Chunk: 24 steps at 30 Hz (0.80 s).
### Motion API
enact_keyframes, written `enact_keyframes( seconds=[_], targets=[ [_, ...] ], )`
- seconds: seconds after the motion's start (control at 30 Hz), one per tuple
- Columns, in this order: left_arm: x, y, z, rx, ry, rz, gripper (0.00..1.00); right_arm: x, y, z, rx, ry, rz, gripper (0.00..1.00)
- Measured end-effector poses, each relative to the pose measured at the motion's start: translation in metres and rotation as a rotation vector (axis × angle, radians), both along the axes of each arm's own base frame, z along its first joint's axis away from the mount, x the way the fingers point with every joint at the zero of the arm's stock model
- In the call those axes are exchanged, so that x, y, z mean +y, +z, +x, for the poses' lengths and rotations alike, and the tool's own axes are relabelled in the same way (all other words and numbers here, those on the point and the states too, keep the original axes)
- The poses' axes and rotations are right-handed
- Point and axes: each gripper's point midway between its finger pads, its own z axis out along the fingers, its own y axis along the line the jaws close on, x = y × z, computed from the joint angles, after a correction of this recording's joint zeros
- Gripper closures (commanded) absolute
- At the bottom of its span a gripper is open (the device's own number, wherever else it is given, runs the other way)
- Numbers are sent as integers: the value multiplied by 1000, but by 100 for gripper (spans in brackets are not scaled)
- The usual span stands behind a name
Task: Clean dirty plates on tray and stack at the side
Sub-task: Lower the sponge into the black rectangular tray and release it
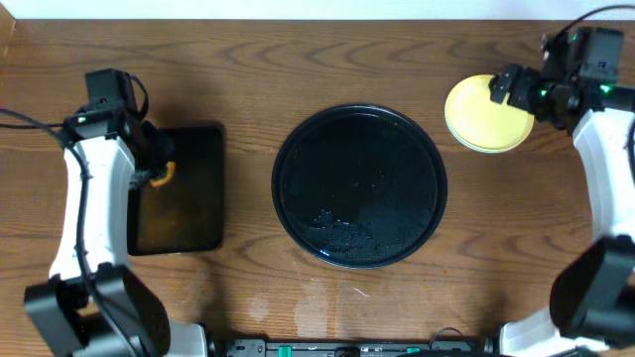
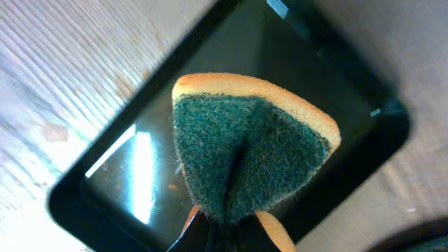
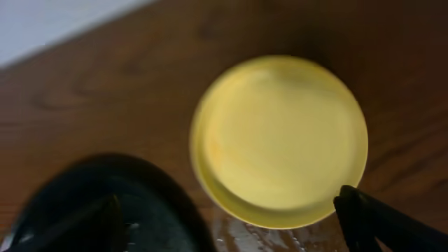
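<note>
table [image 1: 327, 59]: brown wood; both trays and the plate sit on it.
round tray [image 1: 288, 149]: centre of the table, glossy black. No plate in it, only a few wet glints near the front rim.
rectangular tray [image 1: 203, 213]: left of the round tray and apart from it. Nothing rests on its floor; the sponge hangs over it.
yellow plate [image 3: 280, 140]: off the round tray, on the table to its far right, near but not touching. Face up, no orange smear visible, though this view is blurred. The lower-left edge looks doubled; I cannot tell if other plates lie beneath. No mint-blue plate in view.
sponge [image 2: 245, 140]: green scrub face toward the camera, yellow foam behind, folded where it is pinched.
left gripper [image 1: 157, 169]: pinching the sponge at its bottom end, over the rectangular tray, well apart from the plate.
right gripper [image 1: 504, 89]: spread wide, at the plate's far-right edge. Fingers [image 3: 381, 224] hang well above the plate, nothing between them.
key relation: the plate lies directly under the right gripper, so the right arm is nearer by far. The plate is round, so it has no long axis to align.
judgement: cleaning looks done and the stack is at the side.
</note>
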Motion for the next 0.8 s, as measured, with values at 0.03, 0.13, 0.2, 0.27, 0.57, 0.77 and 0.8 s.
enact_keyframes(
  seconds=[0.03, 0.13, 0.2, 0.27, 0.57, 0.77, 0.8],
  targets=[
    [-3, -11, -2, 28, -6, -19, 92, 3, 10, -1, -22, 7, -3, 2],
    [-9, -43, -7, 118, -18, -69, 89, 12, 32, -5, -71, 24, -11, 1],
    [-11, -57, -8, 158, -22, -85, 85, 18, 38, -7, -85, 38, -12, 1],
    [-12, -67, -9, 181, -21, -95, 56, 23, 44, -9, -95, 48, -13, 1],
    [-14, -72, -9, 191, -24, -110, 25, 29, 89, -31, -183, 54, -25, 1],
    [-14, -59, -9, 176, -25, -109, 25, 31, 110, -47, -224, 54, -31, 1],
    [-13, -50, -4, 145, -26, -101, 25, 31, 112, -50, -224, 53, -32, 1]
  ],
)
